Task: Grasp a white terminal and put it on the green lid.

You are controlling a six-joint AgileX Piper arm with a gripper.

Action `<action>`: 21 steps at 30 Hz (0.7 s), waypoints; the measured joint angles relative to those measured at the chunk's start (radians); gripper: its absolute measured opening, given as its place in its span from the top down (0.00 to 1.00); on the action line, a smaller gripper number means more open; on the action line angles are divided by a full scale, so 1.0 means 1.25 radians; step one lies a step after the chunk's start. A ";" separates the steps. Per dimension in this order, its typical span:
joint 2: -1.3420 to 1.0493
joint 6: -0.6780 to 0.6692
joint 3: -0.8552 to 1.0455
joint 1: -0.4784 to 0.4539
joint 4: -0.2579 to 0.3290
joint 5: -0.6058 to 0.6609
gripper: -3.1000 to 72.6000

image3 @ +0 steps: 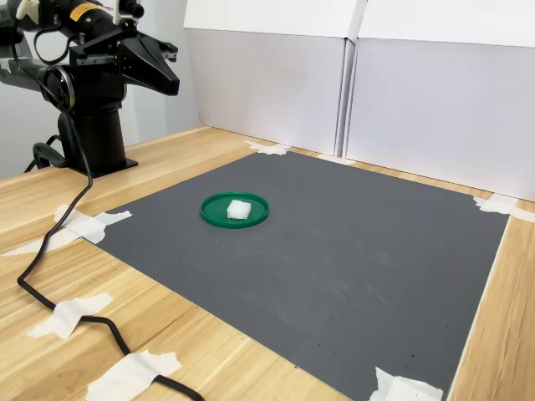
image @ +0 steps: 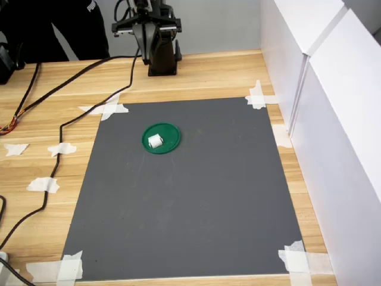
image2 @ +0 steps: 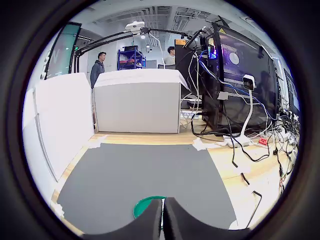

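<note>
The gripper [image3: 171, 79] hung raised above the wooden table [image3: 192, 342] near the arm's base, its two fingers [image2: 150, 222] pressed together with only a thin slit between them and nothing held. The white terminal [image: 155, 141] lay on the green lid [image: 171, 136], which rested on the grey mat [image: 190, 196] well apart from the gripper.

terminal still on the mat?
Not directly; in the first exterior view the terminal sits inside the lid, and the hand is raised well clear of both.
</note>
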 joint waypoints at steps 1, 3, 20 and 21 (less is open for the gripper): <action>-0.002 0.000 0.005 0.000 0.000 0.000 0.98; -0.002 0.000 0.012 0.000 -0.002 0.000 0.98; -0.002 0.001 0.020 0.000 -0.006 0.035 0.98; -0.002 0.001 0.020 0.000 -0.006 0.035 0.98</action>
